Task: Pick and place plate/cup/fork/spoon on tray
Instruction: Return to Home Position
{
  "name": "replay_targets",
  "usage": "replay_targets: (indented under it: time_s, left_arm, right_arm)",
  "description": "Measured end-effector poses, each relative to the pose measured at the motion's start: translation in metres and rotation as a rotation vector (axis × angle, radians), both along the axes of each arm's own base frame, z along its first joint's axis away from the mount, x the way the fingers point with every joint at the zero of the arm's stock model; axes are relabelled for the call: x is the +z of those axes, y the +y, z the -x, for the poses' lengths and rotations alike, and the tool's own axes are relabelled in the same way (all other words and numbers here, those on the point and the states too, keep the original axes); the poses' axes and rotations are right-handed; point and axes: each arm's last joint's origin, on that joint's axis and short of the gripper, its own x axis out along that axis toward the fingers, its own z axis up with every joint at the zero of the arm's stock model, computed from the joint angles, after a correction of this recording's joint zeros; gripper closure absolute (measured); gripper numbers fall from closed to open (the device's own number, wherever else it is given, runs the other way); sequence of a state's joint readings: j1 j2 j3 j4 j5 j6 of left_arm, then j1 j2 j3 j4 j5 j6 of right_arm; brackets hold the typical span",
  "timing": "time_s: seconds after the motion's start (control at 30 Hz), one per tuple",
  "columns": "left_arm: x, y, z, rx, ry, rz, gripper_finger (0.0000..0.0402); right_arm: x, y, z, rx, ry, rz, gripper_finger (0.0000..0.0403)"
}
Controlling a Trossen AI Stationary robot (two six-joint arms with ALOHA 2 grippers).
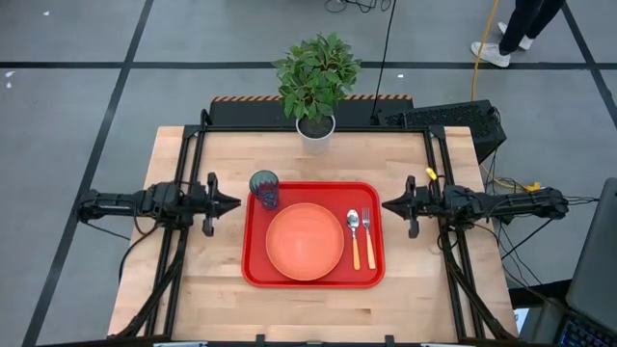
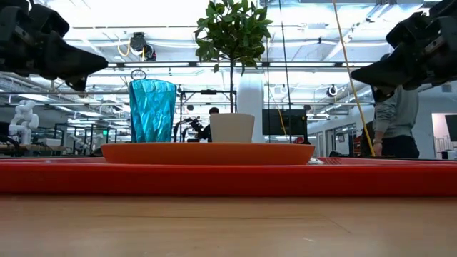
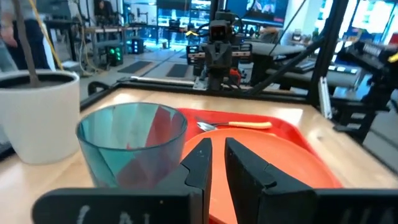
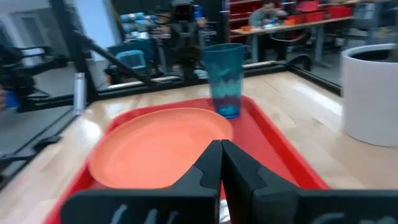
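Observation:
The red tray (image 1: pixel 371 280) lies in the middle of the wooden table. On it rest the orange plate (image 1: pixel 305 241), the teal cup (image 1: pixel 264 188) upright in the far left corner, and the spoon (image 1: pixel 354 236) and fork (image 1: pixel 367 236) side by side at the right, handles toward the near edge. My left gripper (image 1: pixel 235 202) hovers level just left of the tray beside the cup (image 3: pixel 132 146), with a narrow gap between its fingers (image 3: pixel 217 155) and nothing in it. My right gripper (image 1: pixel 386 204) hovers level at the tray's right edge, shut and empty (image 4: pixel 221 155).
A white pot with a green plant (image 1: pixel 315 130) stands at the table's far edge behind the tray. A black box (image 1: pixel 453 120) sits at the far right corner. Bare wood lies between the tray and the near edge. A person's legs (image 1: pixel 521 29) show beyond the table.

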State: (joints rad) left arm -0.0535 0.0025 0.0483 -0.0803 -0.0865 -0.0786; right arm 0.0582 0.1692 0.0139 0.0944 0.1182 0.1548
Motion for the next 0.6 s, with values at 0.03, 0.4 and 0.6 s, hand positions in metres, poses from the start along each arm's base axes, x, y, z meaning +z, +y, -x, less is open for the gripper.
replay_targets:
  time_s: [0.03,0.4,0.6]
  left_arm:
    - [0.0,0.0002,0.0,0.003,0.0,-0.022,0.0355]
    - [-0.0032,-0.0001,-0.002,-0.054,0.041,-0.118,0.0355]
    - [-0.0072,-0.0019,-0.005,-0.109,0.088,-0.113,0.0355]
  right_arm:
    - [0.0005,0.0005,-0.0001,0.017,-0.006,-0.002,0.0403]
    - [0.0047,0.0021,-0.0001,0.072,-0.048,0.006,0.0403]
    - [0.0048,0.0021,-0.0001,0.068,-0.051,-0.049,0.0403]
